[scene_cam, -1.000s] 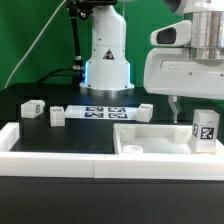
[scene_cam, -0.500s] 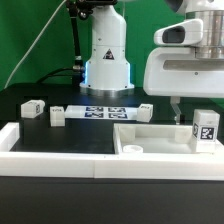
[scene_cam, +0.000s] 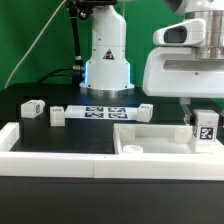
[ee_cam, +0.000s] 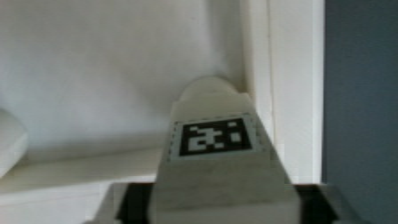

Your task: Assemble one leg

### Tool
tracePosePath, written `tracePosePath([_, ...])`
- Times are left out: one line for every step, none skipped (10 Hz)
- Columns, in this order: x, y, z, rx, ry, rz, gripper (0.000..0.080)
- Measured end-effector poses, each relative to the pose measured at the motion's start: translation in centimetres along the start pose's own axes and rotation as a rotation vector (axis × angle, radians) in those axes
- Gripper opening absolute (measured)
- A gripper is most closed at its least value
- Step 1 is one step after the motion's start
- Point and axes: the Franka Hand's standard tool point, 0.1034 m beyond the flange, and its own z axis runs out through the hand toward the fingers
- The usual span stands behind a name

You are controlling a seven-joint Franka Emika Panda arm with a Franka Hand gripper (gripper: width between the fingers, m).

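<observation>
My gripper (scene_cam: 203, 118) is shut on a leg (scene_cam: 205, 128), a short white peg with a black-and-white tag. It holds the leg upright over the right end of the large white panel (scene_cam: 150, 140), near that panel's corner. In the wrist view the leg (ee_cam: 217, 140) fills the middle between my dark fingers (ee_cam: 135, 203); its tip points at the panel's floor (ee_cam: 107, 80) next to the raised edge (ee_cam: 285, 70). Whether the tip touches the panel cannot be told.
Three more white legs lie on the black table, at the exterior view's left (scene_cam: 30, 108), beside it (scene_cam: 57, 116) and mid-table (scene_cam: 145, 110). The marker board (scene_cam: 100, 112) lies before the robot base (scene_cam: 106, 60). A white rail (scene_cam: 60, 150) runs along the front.
The gripper with the leg has not shifted sideways. The other parts have not moved.
</observation>
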Motion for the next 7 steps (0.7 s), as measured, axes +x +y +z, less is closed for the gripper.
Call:
tracePosePath([0.0,0.01,0.0,0.0,0.0,0.017,0.0288])
tracePosePath([-0.01,-0.01,0.01,0.001,0.0,0.051,0.0289])
tracePosePath([0.0,0.02,0.01,0.001,0.0,0.122,0.0289])
tracePosePath([0.04,0.13,0.02,0.001,-0.001,0.251,0.0289])
tracePosePath([0.01,0.12,0.03,0.002,-0.001,0.357,0.0289])
tracePosePath([-0.05,0.16,0.07,0.004,-0.003,0.497,0.0289])
tracePosePath([-0.04,0.23,0.08,0.006,-0.004,0.605,0.029])
